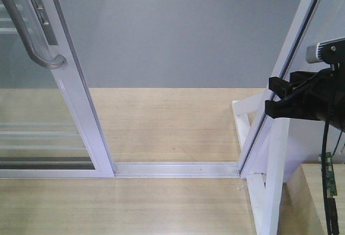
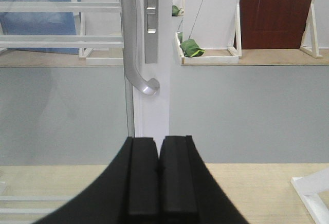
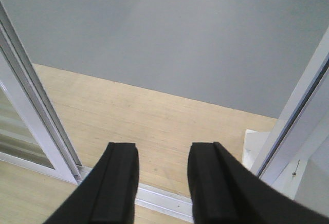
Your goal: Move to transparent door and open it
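Doorway already standing wide between transparent door (image 1: pixel 48 111) at left and fixed post (image 1: pixel 280 73) at right; opening step judged largely done. Counted: one door, one grey handle (image 2: pixel 134 54), one floor track (image 1: pixel 175 168). Left gripper (image 2: pixel 158 175) fingers pressed together, holding nothing, below handle. Right gripper (image 3: pixel 162 183) fingers apart, empty. Next: confirm travel, or re-grip handle.

This looks like a test room or lab made to look like part of a home. The transparent door (image 1: pixel 48 116) stands in a white frame held up by slanted white props (image 1: pixel 267 192), not in a real wall. The floor is light wood (image 1: pixel 161 122) and then plain grey (image 1: pixel 178 35). A dark red door (image 2: pixel 277 13) stands farther back on its own stand.
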